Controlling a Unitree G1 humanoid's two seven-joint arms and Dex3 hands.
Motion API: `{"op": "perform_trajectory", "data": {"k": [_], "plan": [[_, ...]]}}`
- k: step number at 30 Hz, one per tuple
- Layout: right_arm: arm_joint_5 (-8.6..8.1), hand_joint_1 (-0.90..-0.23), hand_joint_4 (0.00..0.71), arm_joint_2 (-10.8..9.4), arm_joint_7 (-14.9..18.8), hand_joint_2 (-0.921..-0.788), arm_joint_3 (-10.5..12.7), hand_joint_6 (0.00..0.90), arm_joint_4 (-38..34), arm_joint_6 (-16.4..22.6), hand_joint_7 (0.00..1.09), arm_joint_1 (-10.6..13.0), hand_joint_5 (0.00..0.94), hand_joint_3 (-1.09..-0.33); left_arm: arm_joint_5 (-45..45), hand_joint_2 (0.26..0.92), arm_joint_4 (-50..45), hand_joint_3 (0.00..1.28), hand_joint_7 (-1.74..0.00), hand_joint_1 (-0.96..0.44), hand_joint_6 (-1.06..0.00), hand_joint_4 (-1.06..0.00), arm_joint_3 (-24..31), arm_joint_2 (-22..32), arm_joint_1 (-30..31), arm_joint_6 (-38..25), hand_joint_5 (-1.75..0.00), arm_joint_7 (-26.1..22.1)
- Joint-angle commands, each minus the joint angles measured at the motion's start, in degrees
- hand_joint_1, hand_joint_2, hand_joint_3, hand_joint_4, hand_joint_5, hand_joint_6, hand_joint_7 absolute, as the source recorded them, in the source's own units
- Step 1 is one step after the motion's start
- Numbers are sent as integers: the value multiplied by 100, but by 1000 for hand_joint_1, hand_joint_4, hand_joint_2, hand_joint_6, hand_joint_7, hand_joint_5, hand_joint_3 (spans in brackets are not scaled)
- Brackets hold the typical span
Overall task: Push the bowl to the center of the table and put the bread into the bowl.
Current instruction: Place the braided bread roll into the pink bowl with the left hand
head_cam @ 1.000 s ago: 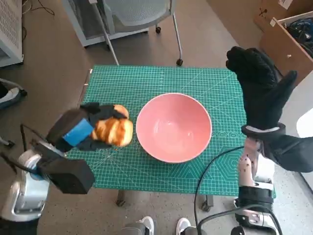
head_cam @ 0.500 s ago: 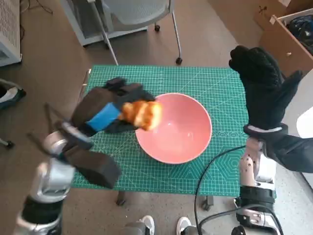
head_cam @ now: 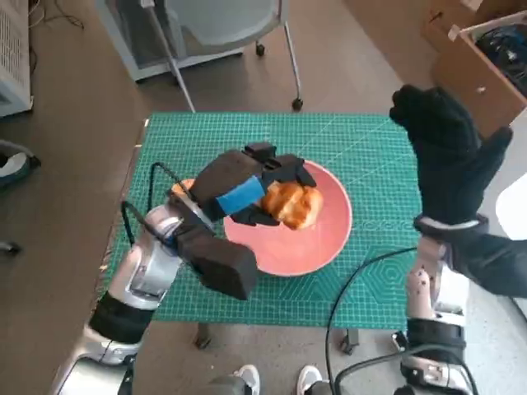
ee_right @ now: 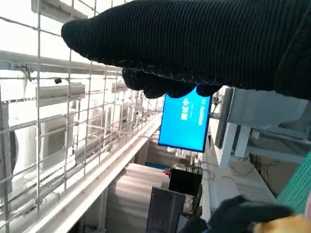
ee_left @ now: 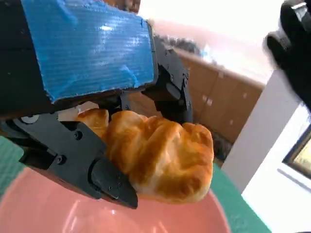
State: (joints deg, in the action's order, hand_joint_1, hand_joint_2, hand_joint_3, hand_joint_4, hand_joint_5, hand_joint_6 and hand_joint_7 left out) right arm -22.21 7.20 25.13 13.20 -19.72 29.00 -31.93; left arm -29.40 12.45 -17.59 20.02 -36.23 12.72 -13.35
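Within the last second the left hand (head_cam: 247, 191) has carried the bread (head_cam: 292, 203) from the bare mat beside the bowl (head_cam: 317, 247) across the bowl's near-left rim, and the bread now hangs over the pink basin, a little toward the left-hand side of it. The left wrist view shows the fingers (ee_left: 73, 160) clasped under and behind the loaf, with the pink inner wall right beneath it, so the hand has a full hold and nothing has been let go yet. The bowl itself has not shifted between the frames and sits about midway on the green-matted table (head_cam: 189, 140), so by my reading the push is finished and only the release remains. The right hand (head_cam: 449, 160) has stayed raised off the bowl's right side, beyond the table edge, fingers spread and holding nothing. Around the bowl there is open mat on every side, widest to its left, and the rim is well in from the table's front edge. The left forearm crosses the bowl's near-left rim, so pulling back low could nudge the bowl.
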Motion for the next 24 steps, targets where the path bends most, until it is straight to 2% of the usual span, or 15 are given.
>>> {"op": "perform_trajectory", "data": {"k": [1, 4, 8, 9, 10, 12, 14, 18, 24], "plan": [[58, -475, 333, 84, 7, -921, 17, 124, 75, 23, 536, 204, 0, -600, -115, 921, 356, 83, -1155, 1, -609, -670, -97, -90, -245, 92, -1213, 127], [78, -471, 332, 110, -25, -921, 22, 116, 113, 35, 539, 237, 0, -611, -138, 920, 437, 90, -1171, 1, -598, -666, -133, -119, -262, 63, -1213, 120], [95, -472, 332, 137, -63, -921, 34, 110, 134, 56, 542, 271, 0, -618, -95, 921, 468, 191, -1323, 0, -430, -605, -165, -139, -220, -41, -1285, -53], [102, -472, 332, 138, -78, -921, 33, 110, 140, 58, 543, 277, 0, -619, -58, 887, 472, 175, -1089, -34, -362, -504, -177, -128, -198, -71, -1035, -151], [107, -472, 332, 139, -89, -921, 33, 109, 144, 60, 544, 281, 0, -620, -31, 878, 473, 158, -962, -61, -334, -453, -185, -121, -183, -94, -881, -222], [112, -473, 332, 141, -102, -921, 33, 108, 157, 55, 546, 288, 0, -622, 5, 877, 459, 83, -596, -125, -299, -385, -197, -97, -159, -120, -420, -345], [115, -474, 332, 140, -108, -921, 32, 107, 171, 51, 548, 296, 0, -623, 15, 878, 424, 48, -427, -209, -240, -273, -218, -41, -133, -127, -215, -482], [119, -476, 332, 141, -118, -921, 30, 105, 186, 31, 551, 303, 0, -624, -88, 883, 390, 19, -266, -341, -160, -140, -268, 41, -137, -38, -45, -545], [129, -478, 332, 135, -130, -921, 15, 102, 201, -11, 555, 294, 0, -624, -271, 898, 351, 15, -196, -497, -67, -54, -312, 160, -117, 193, -6, -398]]}}
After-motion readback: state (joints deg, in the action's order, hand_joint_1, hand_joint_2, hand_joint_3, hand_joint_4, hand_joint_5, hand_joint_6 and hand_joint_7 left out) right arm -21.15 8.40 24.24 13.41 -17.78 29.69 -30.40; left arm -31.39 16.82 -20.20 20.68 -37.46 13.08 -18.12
